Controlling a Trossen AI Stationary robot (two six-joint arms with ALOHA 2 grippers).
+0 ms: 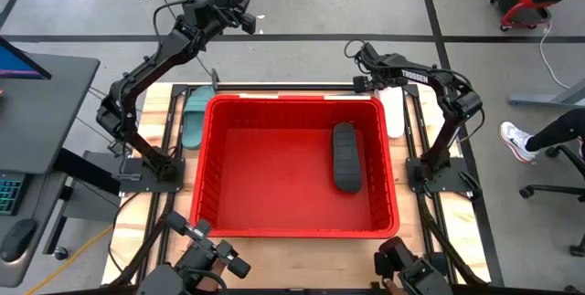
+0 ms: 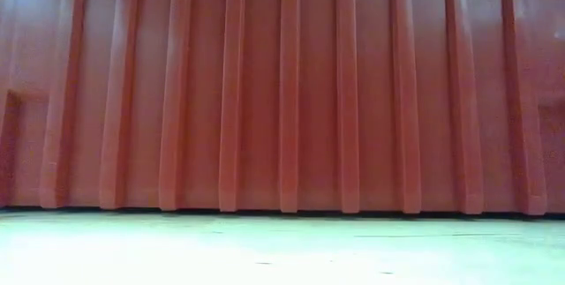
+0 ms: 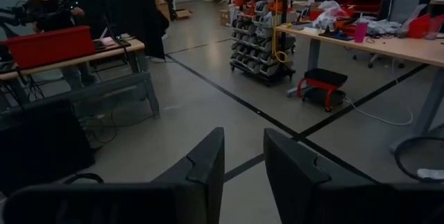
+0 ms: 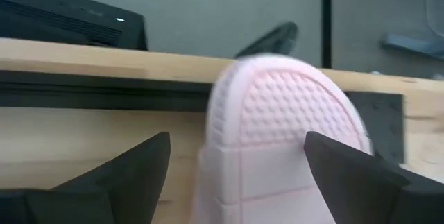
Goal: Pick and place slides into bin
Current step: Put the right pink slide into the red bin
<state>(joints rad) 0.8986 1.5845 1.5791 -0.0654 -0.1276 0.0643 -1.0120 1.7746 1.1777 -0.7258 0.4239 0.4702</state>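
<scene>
White foam-rubber slide [image 4: 277, 134] looks light, squashy; right gripper [image 4: 236, 165] jaws apart astride it, grab near its far end. Left gripper [image 3: 243, 168] empty, jaws narrowly apart.

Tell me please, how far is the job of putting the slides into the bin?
Done: one black slide lies inside the red bin. In hand: the right gripper is open with its fingers either side of the white slide, not yet gripping. Left: that slide and the teal slide beside the bin. The left gripper is raised, holding nothing.
</scene>
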